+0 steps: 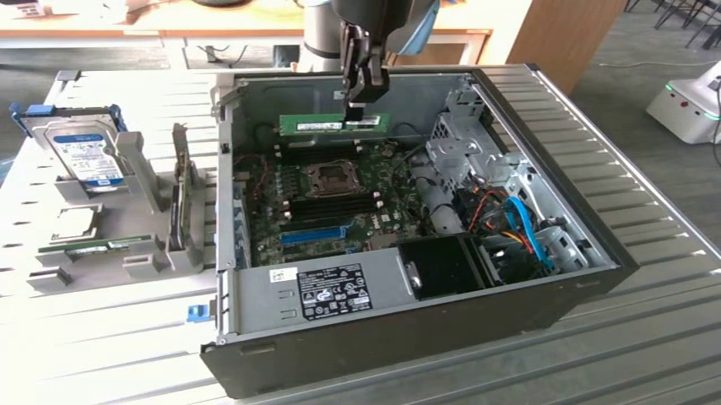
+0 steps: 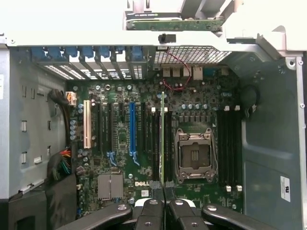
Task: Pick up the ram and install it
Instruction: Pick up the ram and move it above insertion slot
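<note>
I've got the claw (image 1: 360, 108) clenched on the ram (image 1: 334, 125), gripping its top edge a little off the middle. The green stick hangs level, long side horizontal, inside the open computer case (image 1: 394, 337), which lies on its side on the ribbed desk (image 1: 676, 337). In the exterior view the ram sits above the motherboard (image 1: 383, 181), on the near side of the CPU socket (image 1: 333, 177).

In the wrist view I see the ram (image 2: 162, 139) edge-on between the 2 fingertips (image 2: 156, 186). It lines up with the dark memory slots between the blue slot (image 2: 132, 127) and the CPU socket (image 2: 194, 154). I can't tell whether it touches a slot.

Off to the exterior view's left, a hard drive (image 1: 88, 156) stands in a grey holder.
</note>
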Tool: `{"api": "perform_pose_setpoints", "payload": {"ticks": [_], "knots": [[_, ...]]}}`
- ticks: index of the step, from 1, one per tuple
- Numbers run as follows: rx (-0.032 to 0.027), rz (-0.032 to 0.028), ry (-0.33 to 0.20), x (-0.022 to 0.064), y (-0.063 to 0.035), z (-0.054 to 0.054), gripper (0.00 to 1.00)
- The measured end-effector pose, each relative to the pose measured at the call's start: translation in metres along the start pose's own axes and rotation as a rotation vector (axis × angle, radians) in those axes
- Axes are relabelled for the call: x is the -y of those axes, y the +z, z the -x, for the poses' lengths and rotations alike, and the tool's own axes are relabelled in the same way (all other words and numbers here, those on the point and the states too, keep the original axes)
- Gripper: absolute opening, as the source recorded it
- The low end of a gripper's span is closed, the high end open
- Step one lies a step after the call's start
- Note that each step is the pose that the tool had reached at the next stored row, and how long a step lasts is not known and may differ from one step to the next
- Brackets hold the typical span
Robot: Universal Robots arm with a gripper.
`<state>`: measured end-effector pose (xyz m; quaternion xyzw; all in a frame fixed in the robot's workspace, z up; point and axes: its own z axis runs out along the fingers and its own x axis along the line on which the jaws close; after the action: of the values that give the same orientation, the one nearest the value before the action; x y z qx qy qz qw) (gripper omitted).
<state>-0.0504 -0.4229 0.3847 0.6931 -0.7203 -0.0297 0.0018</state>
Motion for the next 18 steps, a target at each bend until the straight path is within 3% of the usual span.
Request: {"api": "perform_pose_setpoints", "payload": {"ticks": [18], "knots": [[-0.0002,0.0,0.0,0.001,0.0132,-0.001,0.12]]}}
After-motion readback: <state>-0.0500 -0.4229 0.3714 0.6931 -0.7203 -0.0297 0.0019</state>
